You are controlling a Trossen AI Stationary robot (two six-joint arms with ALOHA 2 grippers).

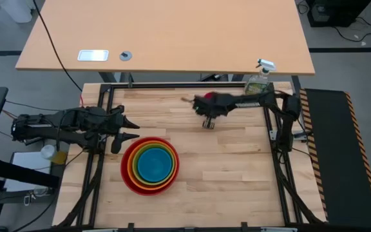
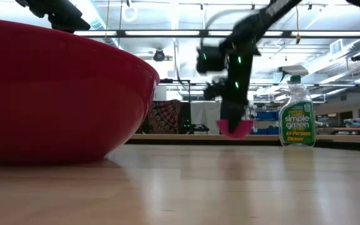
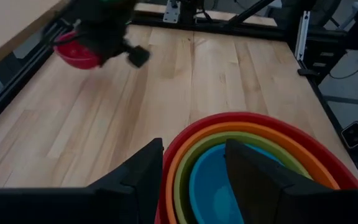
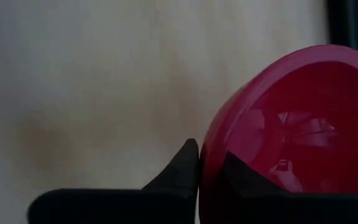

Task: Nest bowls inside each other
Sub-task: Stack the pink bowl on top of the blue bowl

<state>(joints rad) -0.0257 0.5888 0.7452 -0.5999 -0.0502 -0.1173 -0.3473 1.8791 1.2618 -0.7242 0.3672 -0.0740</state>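
Magenta bowl (image 4: 291, 124) rim pinched in right claw (image 4: 210, 165), seen by wrist and low views; left claw (image 3: 191, 168) wide beside nested bowls (image 1: 150, 165).

Pale wood worktop (image 1: 224, 161) in a black frame (image 1: 282, 174). Beyond its far edge, a tan desk (image 1: 172, 32) with a grommet (image 1: 126, 56) and a white plate (image 1: 93, 55) set in it. Grey floor (image 1: 346, 64), cables (image 1: 359, 32) trailing across. Black-and-yellow hazard strip (image 1: 308, 129) along a dark bench at right. Low view: strip lights (image 2: 161, 32) on open ceiling, shelving far back, patterned cloth (image 2: 164, 117).
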